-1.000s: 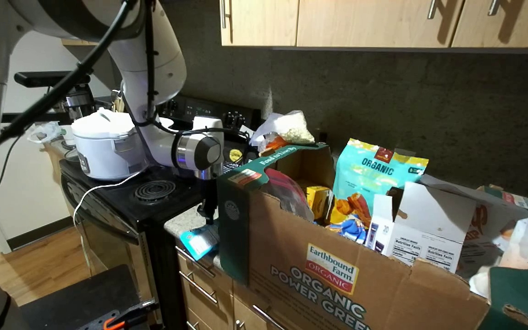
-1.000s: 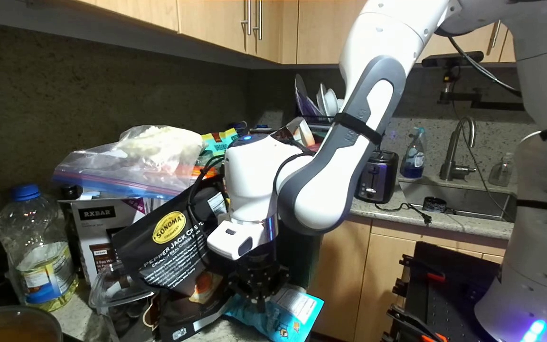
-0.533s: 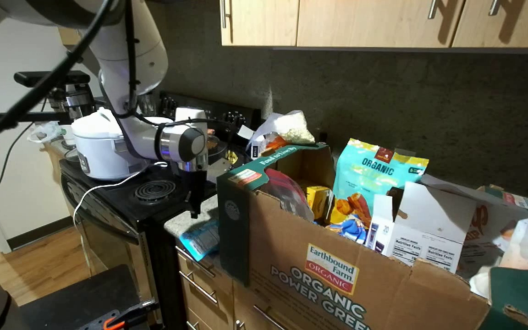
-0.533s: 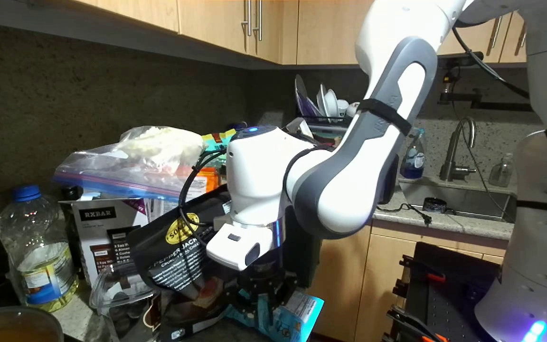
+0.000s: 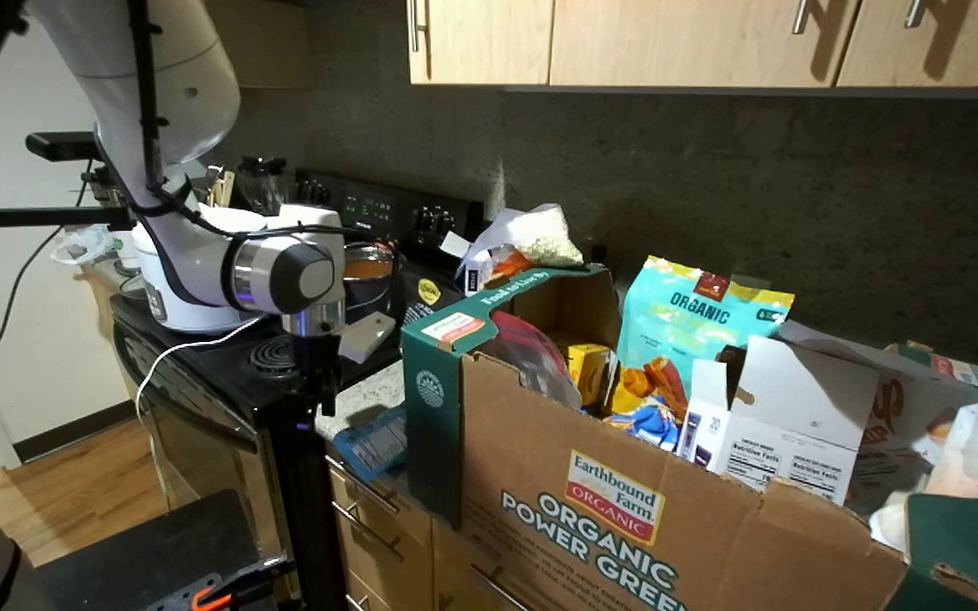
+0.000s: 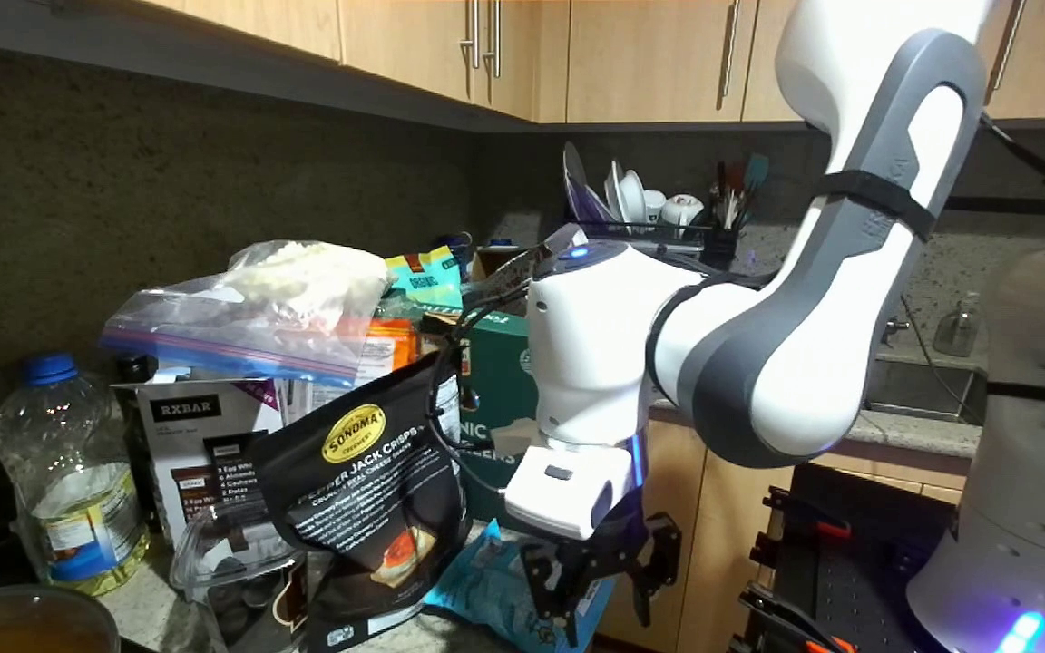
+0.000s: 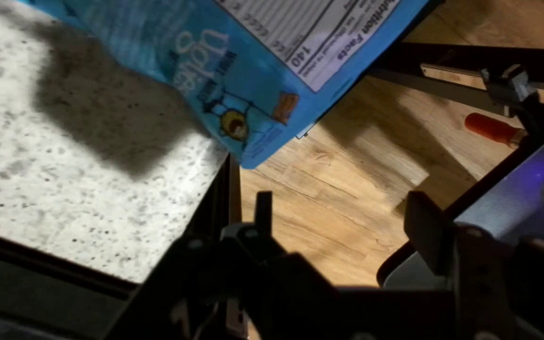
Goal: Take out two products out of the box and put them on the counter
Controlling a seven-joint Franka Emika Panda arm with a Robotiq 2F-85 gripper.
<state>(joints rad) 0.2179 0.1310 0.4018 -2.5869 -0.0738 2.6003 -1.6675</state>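
The brown box, printed ORGANIC POWER GREENS, stands on the speckled counter. Inside, a teal ORGANIC bag, a yellow packet, a blue wrapper and a white carton show above its wall. Crinkly white packaging with orange-red print sticks up at one end. A blue bag lies on the counter against the box, one corner over the edge. Apart from it, my gripper stands open with nothing between its fingers; wooden floor shows through the gap in the wrist view.
Beside the box stand a black Sonoma bag, a clear plastic container, an RXBAR carton and an oil bottle. The black stove with a white cooker borders the counter. A black platform with tools sits by the arm's base.
My gripper has gone from shut at the blue bag to open. It has moved off, left or right depending on the exterior view, toward the counter's edge, while the bag stays on the counter.
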